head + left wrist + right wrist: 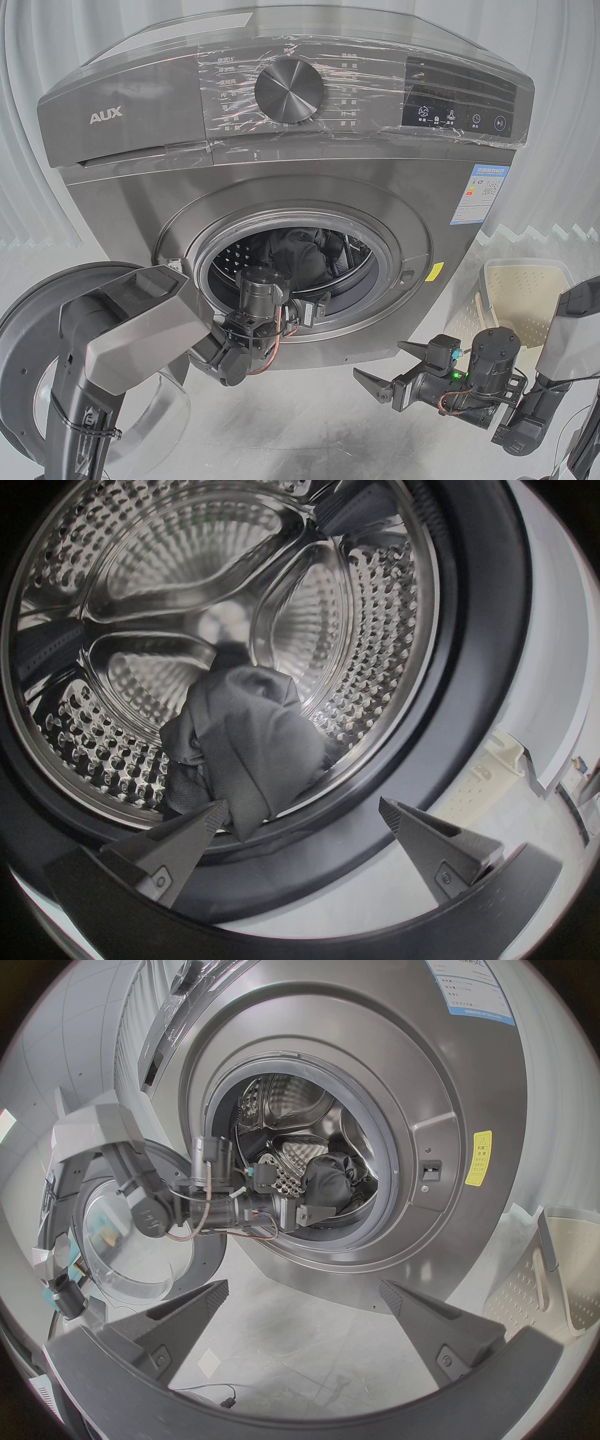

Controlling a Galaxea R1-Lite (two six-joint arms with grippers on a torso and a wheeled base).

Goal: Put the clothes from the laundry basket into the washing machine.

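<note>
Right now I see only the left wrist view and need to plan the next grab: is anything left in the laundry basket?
Observer: No clothes show in the cream perforated plastic laundry basket, though the right arm hides its near end.
Operator: And its hand?
Observer: The right hand is open, low over the floor, near the basket.
Operator: Obstacles on my left?
Observer: The round glass washing-machine door stands swung open there.

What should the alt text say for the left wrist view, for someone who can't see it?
A crumpled dark garment lies at the front of the shiny washing machine drum, its lower edge reaching the dark door seal. The left gripper is open just outside the opening, one fingertip close to the cloth.
</note>
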